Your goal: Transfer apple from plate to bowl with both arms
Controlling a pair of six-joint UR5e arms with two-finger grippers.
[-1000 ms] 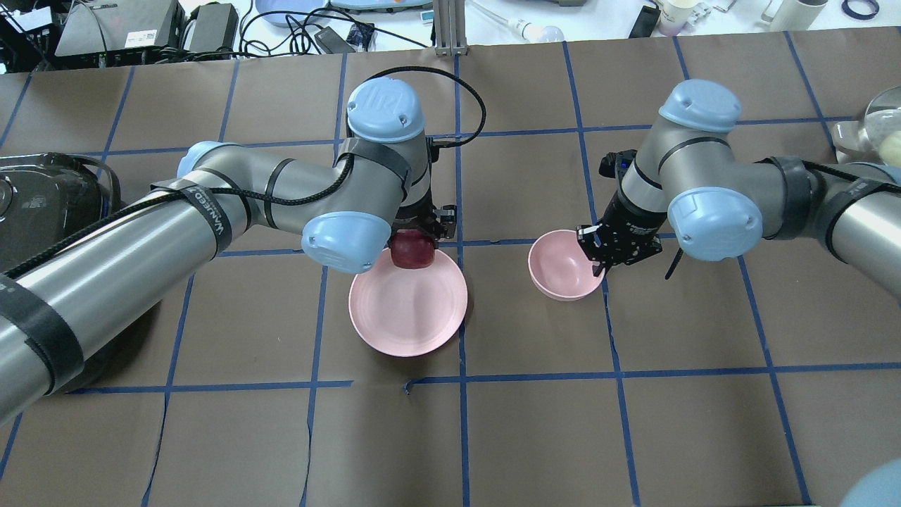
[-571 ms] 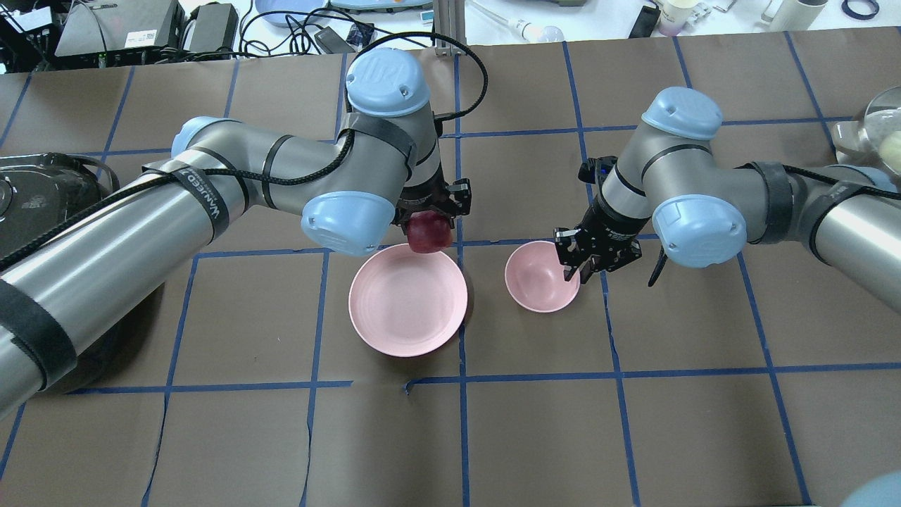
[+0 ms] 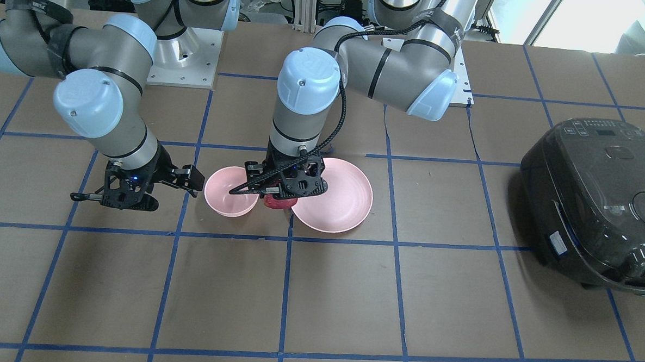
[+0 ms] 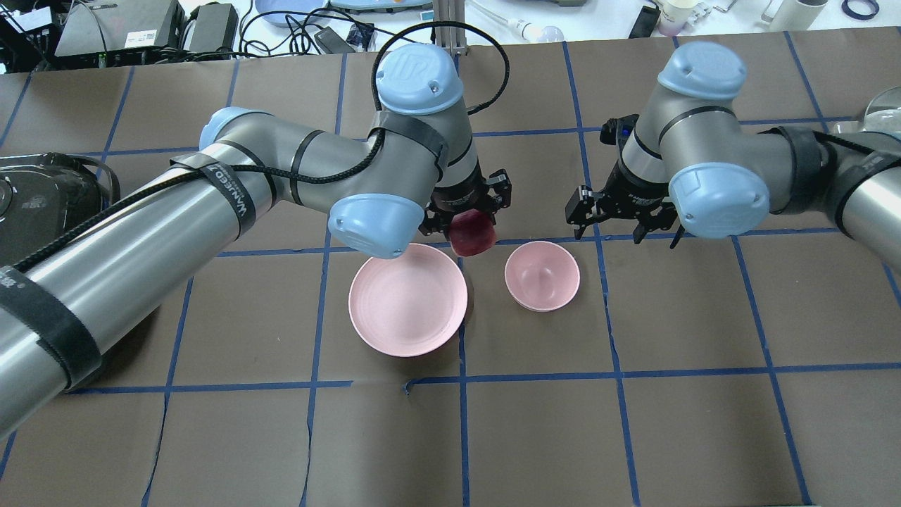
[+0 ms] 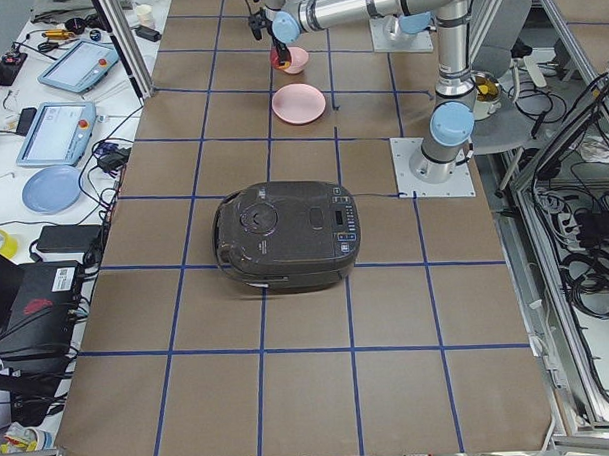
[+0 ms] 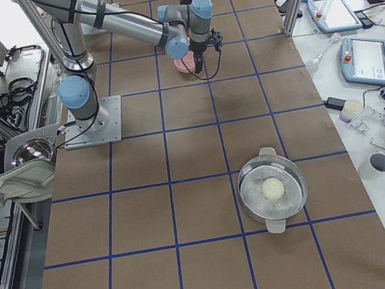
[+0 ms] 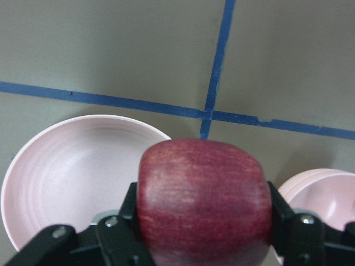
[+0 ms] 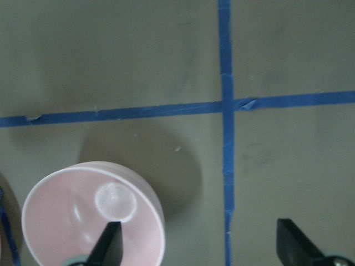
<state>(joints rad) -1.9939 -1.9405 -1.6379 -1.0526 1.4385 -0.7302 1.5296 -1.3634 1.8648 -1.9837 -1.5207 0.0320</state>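
Note:
My left gripper (image 4: 470,220) is shut on the dark red apple (image 4: 472,236) and holds it in the air over the gap between the plate and the bowl. The apple fills the left wrist view (image 7: 204,199) and shows under the gripper in the front view (image 3: 278,203). The wide pink plate (image 4: 408,299) lies empty to its left. The small deep pink bowl (image 4: 542,276) stands empty to its right, but to its left in the front view (image 3: 231,199). My right gripper (image 4: 609,220) is open and empty, behind and to the right of the bowl (image 8: 91,216), apart from it.
A black rice cooker (image 3: 599,198) sits on the robot's left side of the table. A steel pot (image 6: 273,190) with a pale ball in it stands far off on the robot's right. The brown table cover has blue tape lines.
My left gripper lifted the apple off the plate and carried it right toward the bowl. My right gripper slid the bowl left, let go of its rim, and drew back.

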